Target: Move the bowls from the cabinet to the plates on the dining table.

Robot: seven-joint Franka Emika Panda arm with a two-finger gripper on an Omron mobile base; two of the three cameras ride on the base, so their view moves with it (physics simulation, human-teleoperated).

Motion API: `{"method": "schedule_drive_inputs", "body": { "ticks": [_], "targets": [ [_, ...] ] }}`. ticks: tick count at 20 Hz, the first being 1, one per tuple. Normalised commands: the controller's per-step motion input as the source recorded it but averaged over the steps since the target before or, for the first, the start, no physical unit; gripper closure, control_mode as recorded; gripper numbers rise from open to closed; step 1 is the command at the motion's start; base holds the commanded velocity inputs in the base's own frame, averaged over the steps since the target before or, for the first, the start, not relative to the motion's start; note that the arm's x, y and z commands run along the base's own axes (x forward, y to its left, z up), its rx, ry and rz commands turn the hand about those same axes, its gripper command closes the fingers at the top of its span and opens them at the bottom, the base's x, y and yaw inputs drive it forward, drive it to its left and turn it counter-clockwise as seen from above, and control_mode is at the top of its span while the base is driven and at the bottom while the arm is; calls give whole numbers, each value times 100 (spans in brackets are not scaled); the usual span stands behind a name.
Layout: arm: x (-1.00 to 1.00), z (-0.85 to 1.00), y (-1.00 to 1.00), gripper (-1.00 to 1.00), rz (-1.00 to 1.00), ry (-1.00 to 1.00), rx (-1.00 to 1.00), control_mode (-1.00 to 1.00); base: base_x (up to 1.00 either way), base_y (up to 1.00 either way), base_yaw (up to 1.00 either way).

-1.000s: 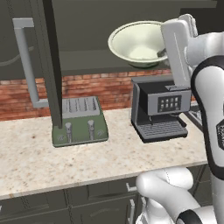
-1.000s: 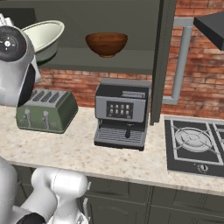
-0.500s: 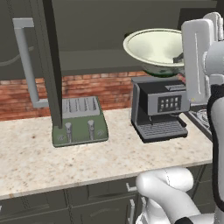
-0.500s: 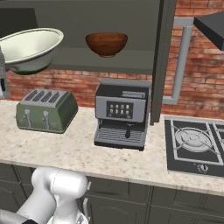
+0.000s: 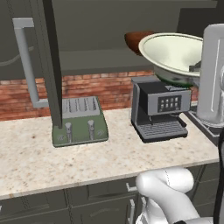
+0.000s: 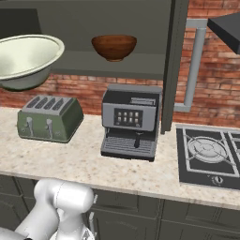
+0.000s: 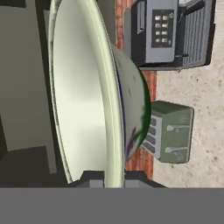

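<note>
1. Cream-white bowl (image 5: 175,54) is out of the cabinet (image 6: 70,28) now, carried in the air over the coffee machine (image 5: 159,107); a second ago it sat further back at the shelf, so the lift-out is done and the carry to the dining table comes next, I'd judge.
2. Jaws clamped together on the bowl's rim (hand view: rim (image 7: 109,131) runs straight between the dark fingertips (image 7: 89,177)).
3. Bowl opens upward, tipped slightly; round, so no real long axis.
4. Reddish-brown bowl (image 6: 114,47) upright on the cabinet shelf, not yet taken.
5. Toaster (image 6: 49,117) and coffee machine stand apart on the kitchen counter.
6. Risk: thin rim grip, wide bowl could swing.
</note>
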Motion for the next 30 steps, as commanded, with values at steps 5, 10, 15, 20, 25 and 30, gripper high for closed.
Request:
{"method": "schedule_drive_inputs", "body": {
  "ticks": [5,10,15,20,25,30],
  "targets": [
    [0,0,0,100,0,0,0,100,-55,-3,-9],
    [0,0,0,100,0,0,0,100,-79,1,-3],
    [0,0,0,100,0,0,0,100,-100,10,-2],
    [0,0,0,100,0,0,0,100,-100,3,-2],
    [0,0,0,100,0,0,0,100,-100,2,-3],
    [0,0,0,100,0,0,0,100,-74,2,22]
  ]
}}
